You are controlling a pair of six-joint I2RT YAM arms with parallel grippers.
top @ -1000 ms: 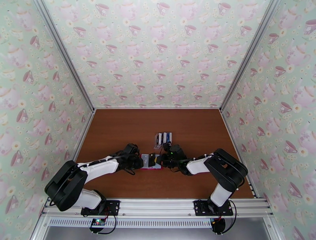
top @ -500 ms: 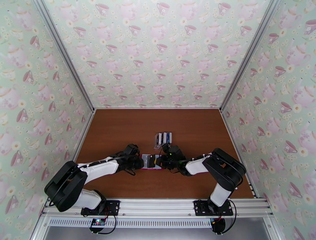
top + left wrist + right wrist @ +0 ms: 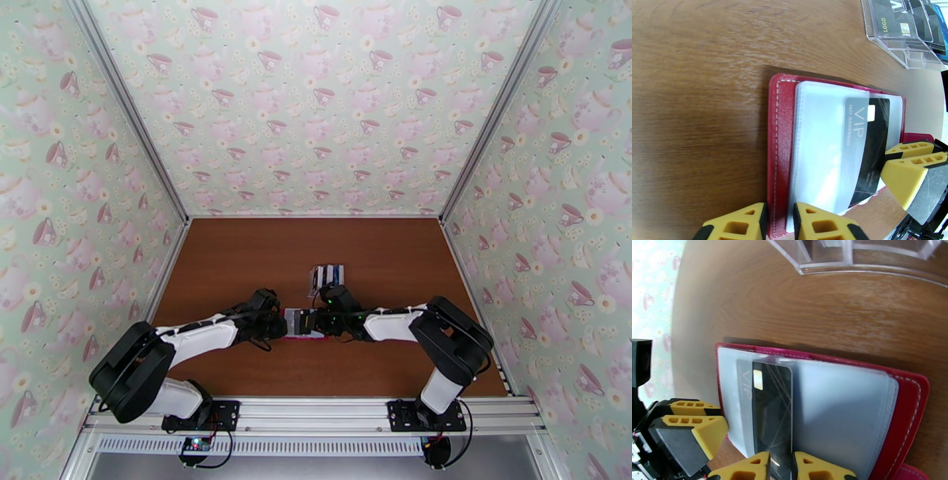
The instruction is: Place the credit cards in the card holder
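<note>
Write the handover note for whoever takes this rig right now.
Left gripper: nearly shut, pinching the near edge of the card holder, which lies open on the table.
Right gripper: narrowly parted around the end of a black card; whether it grips cannot be told.
Done: that black card sits partway in a clear sleeve.
Left: seat it fully, then move the remaining cards from the clear stand behind the holder.

top view looks down from behind; both wrist views sit close, sharing the card holder (image 3: 780, 130).
</note>
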